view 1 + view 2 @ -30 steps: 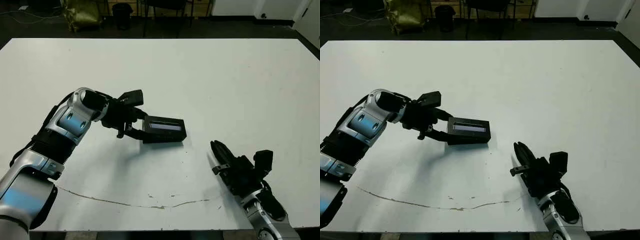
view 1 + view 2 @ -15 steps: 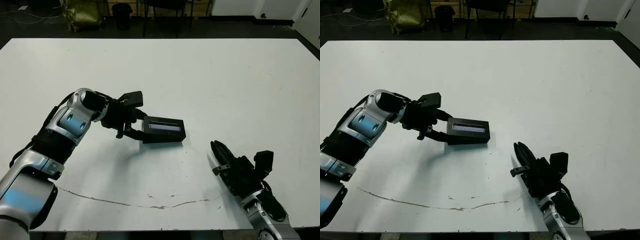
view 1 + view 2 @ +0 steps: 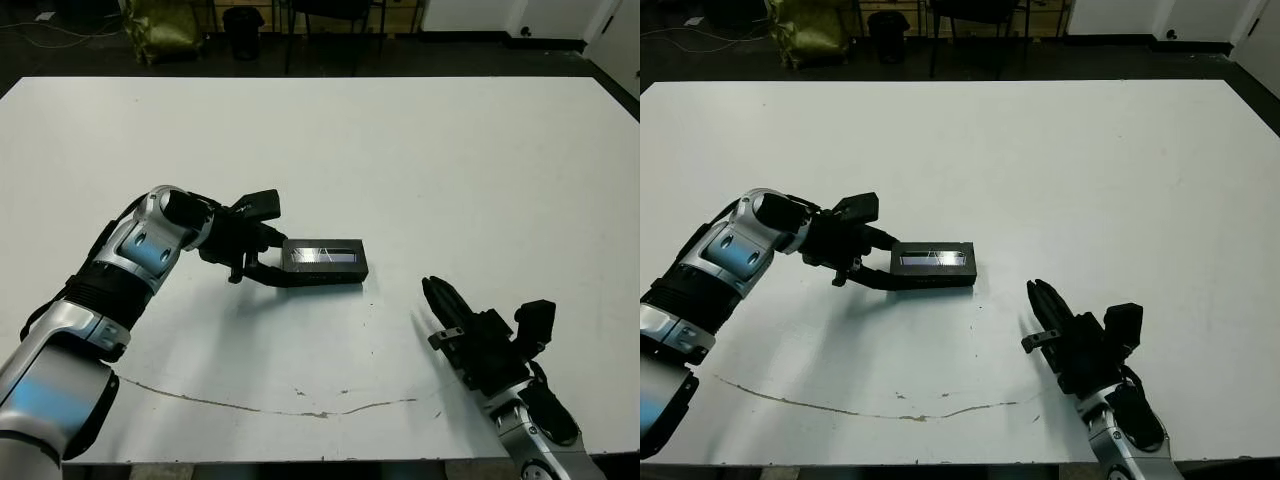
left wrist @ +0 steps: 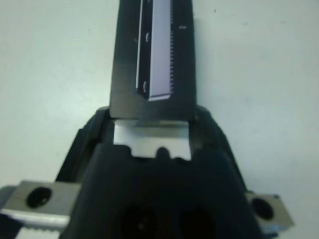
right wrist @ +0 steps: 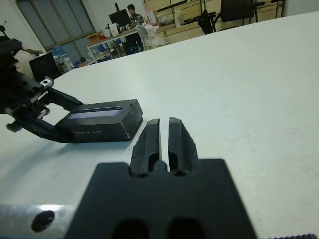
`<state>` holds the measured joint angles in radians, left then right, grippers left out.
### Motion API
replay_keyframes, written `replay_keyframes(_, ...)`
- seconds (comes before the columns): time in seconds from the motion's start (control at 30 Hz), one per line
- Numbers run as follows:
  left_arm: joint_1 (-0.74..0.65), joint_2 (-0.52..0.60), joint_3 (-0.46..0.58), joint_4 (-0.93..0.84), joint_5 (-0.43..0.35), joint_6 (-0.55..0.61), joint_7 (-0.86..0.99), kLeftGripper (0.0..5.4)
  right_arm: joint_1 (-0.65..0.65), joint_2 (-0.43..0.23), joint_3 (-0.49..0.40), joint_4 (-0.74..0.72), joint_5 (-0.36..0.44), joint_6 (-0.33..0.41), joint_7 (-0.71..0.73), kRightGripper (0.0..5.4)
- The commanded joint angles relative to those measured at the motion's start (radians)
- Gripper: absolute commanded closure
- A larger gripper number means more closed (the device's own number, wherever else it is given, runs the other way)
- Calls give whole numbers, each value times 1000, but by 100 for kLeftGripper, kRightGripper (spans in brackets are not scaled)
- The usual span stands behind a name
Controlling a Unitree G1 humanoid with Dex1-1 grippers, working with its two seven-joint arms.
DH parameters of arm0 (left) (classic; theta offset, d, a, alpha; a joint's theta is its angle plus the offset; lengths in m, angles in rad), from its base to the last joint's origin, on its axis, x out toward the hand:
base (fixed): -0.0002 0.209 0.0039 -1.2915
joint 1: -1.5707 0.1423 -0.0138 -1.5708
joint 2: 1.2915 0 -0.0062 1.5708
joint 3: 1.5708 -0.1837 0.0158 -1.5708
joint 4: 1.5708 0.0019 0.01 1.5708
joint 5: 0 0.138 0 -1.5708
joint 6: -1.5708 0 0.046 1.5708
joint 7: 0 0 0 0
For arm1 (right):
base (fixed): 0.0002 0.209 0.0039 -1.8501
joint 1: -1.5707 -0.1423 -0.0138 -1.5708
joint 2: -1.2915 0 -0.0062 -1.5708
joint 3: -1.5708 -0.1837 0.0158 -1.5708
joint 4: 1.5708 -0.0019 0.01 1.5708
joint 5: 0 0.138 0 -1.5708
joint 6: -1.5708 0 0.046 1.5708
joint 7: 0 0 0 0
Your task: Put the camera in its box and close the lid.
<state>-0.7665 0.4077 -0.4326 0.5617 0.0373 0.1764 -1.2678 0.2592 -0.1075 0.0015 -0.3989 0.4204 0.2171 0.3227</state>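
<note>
Now, flat black rectangular lid [image 3: 322, 262] with glossy greyish stripe lies mid-frame on smooth white table [image 3: 480, 160].
Left gripper [image 3: 262, 256] clamps its end; right gripper [image 3: 437, 303], fingers together, empty, lower right.

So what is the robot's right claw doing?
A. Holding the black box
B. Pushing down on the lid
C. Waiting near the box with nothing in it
C. The right claw hovers shut and empty above the table, apart from the lid, which the left claw is gripping at its end.
</note>
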Motion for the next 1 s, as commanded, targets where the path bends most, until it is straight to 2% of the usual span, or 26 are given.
replay_keyframes(0.03, 30, 20, -18, 50, 45, -27, 9, 303, 13, -6, -7, 5, 9, 20, -4, 540)
replay_keyframes(0.3, 40, 10, -21, 97, 51, -60, 22, 314, 17, 0, -6, -17, 15, 42, -24, 540)
replay_keyframes(0.57, 48, -3, -42, 95, 79, -67, 54, 314, 15, -14, -1, -4, -2, 23, -7, 540)
replay_keyframes(0.67, 45, -1, -59, 101, 99, -123, 63, 257, 16, -11, -2, -4, 2, 27, -10, 540)
replay_keyframes(0.8, 37, 2, -72, 100, 104, -159, 48, 155, 18, 0, -4, 4, 16, 21, -5, 540)
replay_keyframes(1.0, 54, 12, -42, 43, 68, -151, 31, 17, 14, -6, -3, 7, 12, 23, -2, 540)
